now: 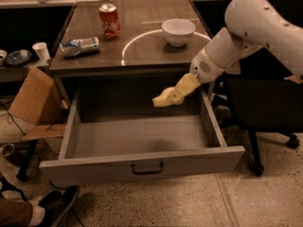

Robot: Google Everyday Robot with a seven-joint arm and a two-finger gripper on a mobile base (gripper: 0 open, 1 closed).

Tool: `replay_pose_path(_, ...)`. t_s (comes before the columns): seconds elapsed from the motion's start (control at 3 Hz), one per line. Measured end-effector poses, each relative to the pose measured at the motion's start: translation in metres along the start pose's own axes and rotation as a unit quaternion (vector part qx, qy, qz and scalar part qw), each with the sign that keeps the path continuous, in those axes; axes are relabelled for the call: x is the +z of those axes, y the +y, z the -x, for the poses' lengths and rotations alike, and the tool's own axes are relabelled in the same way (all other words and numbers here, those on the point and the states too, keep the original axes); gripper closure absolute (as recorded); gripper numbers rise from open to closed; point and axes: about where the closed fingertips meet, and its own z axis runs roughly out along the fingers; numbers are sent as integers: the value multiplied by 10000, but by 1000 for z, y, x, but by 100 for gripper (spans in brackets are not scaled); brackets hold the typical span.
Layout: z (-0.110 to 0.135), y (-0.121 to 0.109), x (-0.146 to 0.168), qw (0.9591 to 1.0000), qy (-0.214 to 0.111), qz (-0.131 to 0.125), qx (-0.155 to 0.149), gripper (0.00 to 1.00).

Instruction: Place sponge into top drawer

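The top drawer (94, 167) of the grey table is pulled wide open, with a small dark handle (147, 168) at the centre of its front panel. Its inside looks bare. My gripper (180, 92) comes in from the right on the white arm and is shut on the pale yellow sponge (163, 99). The sponge hangs in the air above the back right part of the open drawer, just below the table's front edge. It does not touch the drawer floor.
On the table top stand a red soda can (109, 20), a white bowl (178, 31) and a silver-blue can lying on its side. A black office chair (265, 103) stands close to the drawer's right side. A cardboard box (31, 96) and a shoe (52, 205) are at the left.
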Motion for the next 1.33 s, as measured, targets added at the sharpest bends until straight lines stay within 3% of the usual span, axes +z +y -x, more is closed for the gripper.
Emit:
replay_pose_path(0.33, -45, -2, 22, 9992, 260, 8, 288, 100)
replay_pose_path(0.67, -76, -5, 54, 9987, 250, 105, 426, 100)
replay_pose_path(1.33, -84, -27, 88, 9988, -155, 75, 458, 58)
